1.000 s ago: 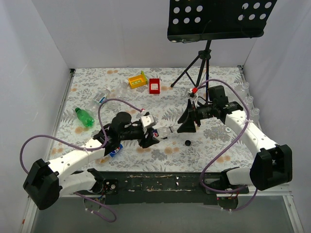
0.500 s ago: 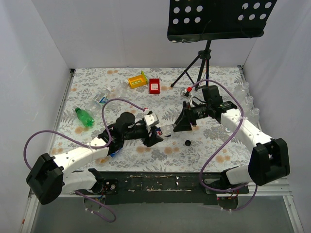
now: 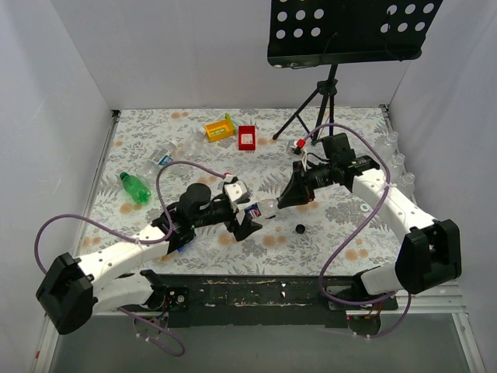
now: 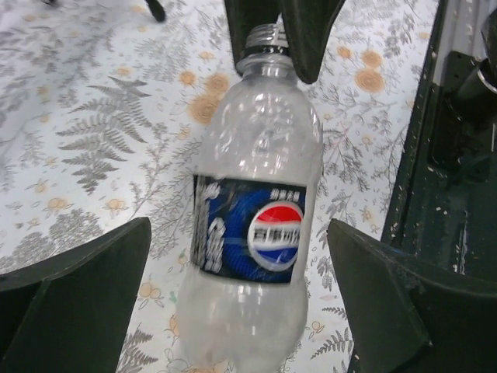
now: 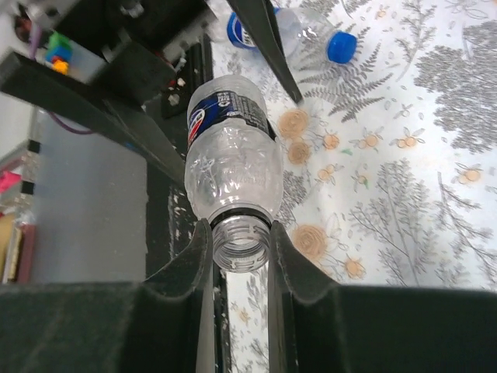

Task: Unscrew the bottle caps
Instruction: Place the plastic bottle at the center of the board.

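Note:
A clear bottle with a blue Pepsi label [image 4: 256,233] hangs over the table between the two arms. Its threaded neck [image 5: 242,242] is bare, with no cap on it. My right gripper [image 5: 241,233] is shut on that neck, and in the top view the right gripper [image 3: 282,201] sits at the bottle's [image 3: 260,208] right end. My left gripper [image 4: 238,229] stands wide open, its fingers [image 4: 85,295] well apart from the bottle's body on both sides; from above the left gripper [image 3: 245,215] straddles it. A small dark bottle cap [image 3: 300,228] lies loose on the table.
Another blue-labelled bottle with a blue cap [image 5: 342,45] lies under the left arm [image 3: 185,241]. A green bottle [image 3: 133,186] and clear bottles [image 3: 159,159] lie at far left. Yellow [image 3: 220,128] and red [image 3: 247,137] trays and a tripod [image 3: 314,113] stand at the back.
My left gripper has opened and let go of the bottle's body. My right gripper has closed on the bare neck and moved slightly left.

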Action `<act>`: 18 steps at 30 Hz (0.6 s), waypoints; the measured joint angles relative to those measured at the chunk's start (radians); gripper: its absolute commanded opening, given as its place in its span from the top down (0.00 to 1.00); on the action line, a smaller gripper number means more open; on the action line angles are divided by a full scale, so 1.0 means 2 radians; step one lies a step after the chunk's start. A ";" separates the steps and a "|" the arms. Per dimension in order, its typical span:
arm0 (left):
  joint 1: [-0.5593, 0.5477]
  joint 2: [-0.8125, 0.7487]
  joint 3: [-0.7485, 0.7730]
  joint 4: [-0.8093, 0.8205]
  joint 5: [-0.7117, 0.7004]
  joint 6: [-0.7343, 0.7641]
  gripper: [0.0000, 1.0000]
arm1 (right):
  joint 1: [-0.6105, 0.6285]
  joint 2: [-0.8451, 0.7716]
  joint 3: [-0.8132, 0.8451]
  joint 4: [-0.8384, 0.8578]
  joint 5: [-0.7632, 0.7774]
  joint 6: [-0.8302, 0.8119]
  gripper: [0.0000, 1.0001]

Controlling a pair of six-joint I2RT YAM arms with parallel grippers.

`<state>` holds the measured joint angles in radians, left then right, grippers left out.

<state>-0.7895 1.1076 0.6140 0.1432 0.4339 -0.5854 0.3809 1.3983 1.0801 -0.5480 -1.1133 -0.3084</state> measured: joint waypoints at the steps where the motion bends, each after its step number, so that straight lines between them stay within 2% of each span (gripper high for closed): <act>1: 0.000 -0.014 -0.006 0.002 -0.012 -0.003 0.02 | -0.002 -0.002 0.007 -0.014 0.008 -0.014 0.99; 6: 0.002 -0.091 -0.017 -0.012 -0.070 0.008 0.02 | -0.041 -0.012 0.056 -0.105 0.069 -0.096 0.99; 12: 0.002 -0.139 -0.014 -0.069 -0.122 0.047 0.02 | -0.122 -0.012 0.165 -0.230 0.203 -0.176 0.99; 18: 0.002 -0.150 -0.043 -0.081 -0.135 0.065 0.02 | -0.183 -0.020 0.178 -0.255 0.340 -0.194 0.99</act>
<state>-0.7845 0.8078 0.5274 -0.0193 0.1642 -0.4561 0.0143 1.3582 1.4368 -1.0576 -0.4324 -0.6956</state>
